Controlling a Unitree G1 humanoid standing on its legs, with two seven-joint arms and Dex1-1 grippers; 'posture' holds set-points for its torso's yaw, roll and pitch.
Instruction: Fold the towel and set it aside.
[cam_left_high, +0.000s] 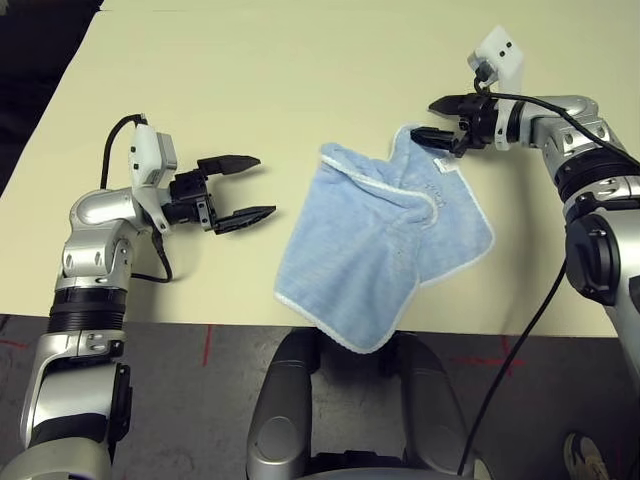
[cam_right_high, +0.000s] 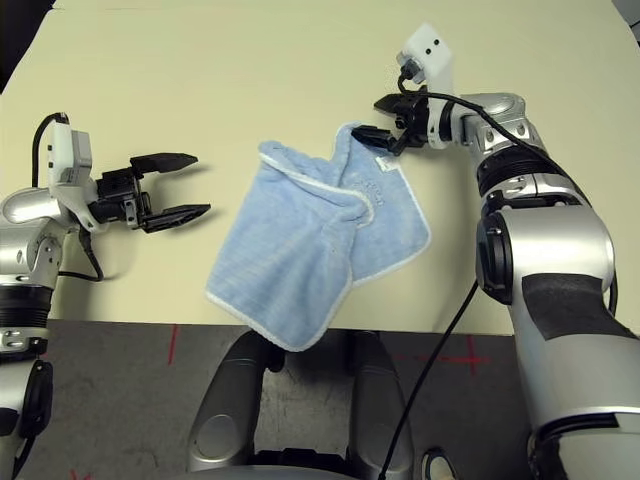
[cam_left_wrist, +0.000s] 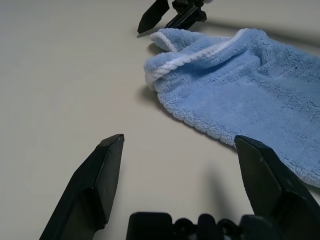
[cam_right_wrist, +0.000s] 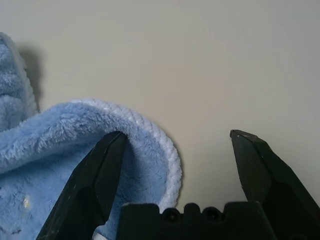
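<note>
Towel (cam_left_high: 385, 240) rumpled at centre frame on the cream bench (cam_left_high: 250, 70), between two wide-open claws.

Its near corner droops over the bench's front edge at lower centre; a fold with a whitish border runs across its upper part. The left claw (cam_left_high: 243, 187) hovers at centre left, clear of the cloth, holding nothing. Farther back, at upper right, the right claw (cam_left_high: 437, 118) sits at the towel's raised far corner, one finger against the fabric, not clamped.

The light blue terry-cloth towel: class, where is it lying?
The light blue terry-cloth towel lies rumpled at the cream table's near edge, between both grippers; its far corner sits by the open right gripper.
</note>
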